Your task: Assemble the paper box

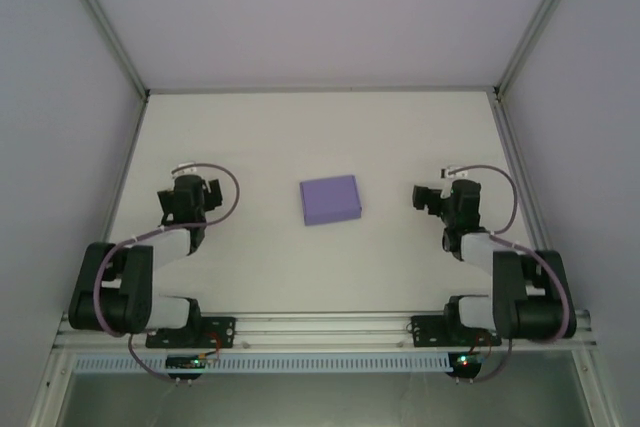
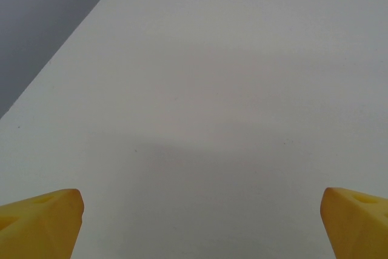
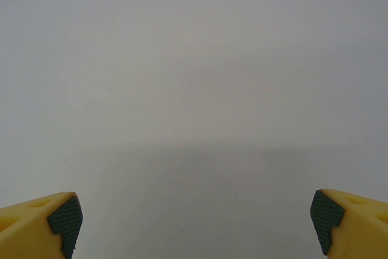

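Hovering both hands clear of the paper box (image 1: 330, 200).
My left gripper (image 2: 202, 219) and right gripper (image 3: 194, 222) are spread wide and empty. The box lies mid-table (image 1: 250, 267), at 3 o'clock from my left and 9 o'clock from my right. No loose flaps show, so I judge the folding done or nearly so.

Even, diffuse light casts faint shadows on the table (image 3: 200, 168) (clearest from the wrists), the overhead view slightly blurry.
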### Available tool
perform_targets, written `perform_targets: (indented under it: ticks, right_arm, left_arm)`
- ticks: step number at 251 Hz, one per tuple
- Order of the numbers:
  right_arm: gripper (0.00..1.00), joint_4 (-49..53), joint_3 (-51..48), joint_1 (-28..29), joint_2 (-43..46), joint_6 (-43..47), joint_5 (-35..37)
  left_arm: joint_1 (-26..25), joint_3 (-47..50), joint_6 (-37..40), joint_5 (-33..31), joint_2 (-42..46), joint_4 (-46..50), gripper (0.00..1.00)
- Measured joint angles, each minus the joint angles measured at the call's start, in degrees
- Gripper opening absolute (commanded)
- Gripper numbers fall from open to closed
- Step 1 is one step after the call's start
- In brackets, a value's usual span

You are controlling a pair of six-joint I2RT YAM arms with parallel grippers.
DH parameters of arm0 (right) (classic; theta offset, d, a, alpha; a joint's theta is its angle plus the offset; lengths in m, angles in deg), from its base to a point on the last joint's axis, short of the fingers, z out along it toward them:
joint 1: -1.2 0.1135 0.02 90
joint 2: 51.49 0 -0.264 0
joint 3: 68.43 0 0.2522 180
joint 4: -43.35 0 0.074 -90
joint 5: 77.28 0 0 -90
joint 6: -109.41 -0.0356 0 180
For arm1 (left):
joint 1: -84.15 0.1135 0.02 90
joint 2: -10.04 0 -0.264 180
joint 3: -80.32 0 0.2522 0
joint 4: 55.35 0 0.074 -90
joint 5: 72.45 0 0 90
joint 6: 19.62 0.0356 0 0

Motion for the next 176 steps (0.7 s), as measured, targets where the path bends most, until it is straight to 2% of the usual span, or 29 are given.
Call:
perform_targets:
  ticks: [30, 46, 65, 87, 119, 176]
  right_arm:
    - [0.99, -13.2, -0.2, -1.9, -11.1, 0.1, -3.3]
    - [0.99, -12.7, -0.1, -3.4, -12.4, 0.5, -4.8]
    - [0.99, -14.6, 0.3, -3.8, -12.5, 0.3, -4.8]
    - [0.99, -14.7, 1.8, -2.8, -12.4, 0.7, -4.4]
    - [1.0, -15.5, 2.5, -1.7, -12.4, 0.7, -4.1]
    - [1.0, -15.5, 2.5, -1.6, -12.4, 0.7, -3.5]
  left_arm:
    - [2.0, 1.9, 1.6, 2.8, -0.5, -6.9, 0.99]
    - [3.6, 3.9, 2.0, 4.9, -0.6, -12.4, 0.99]
    - [7.4, 7.9, 1.8, 8.8, -3.9, -24.0, 0.99]
    - [10.1, 10.1, 1.9, 12.6, -9.4, -29.6, 1.0]
    - [9.2, 7.2, 2.6, 16.9, -11.1, -27.3, 1.0]
    - [7.6, 2.3, 4.2, 18.7, -11.1, -26.6, 1.0]
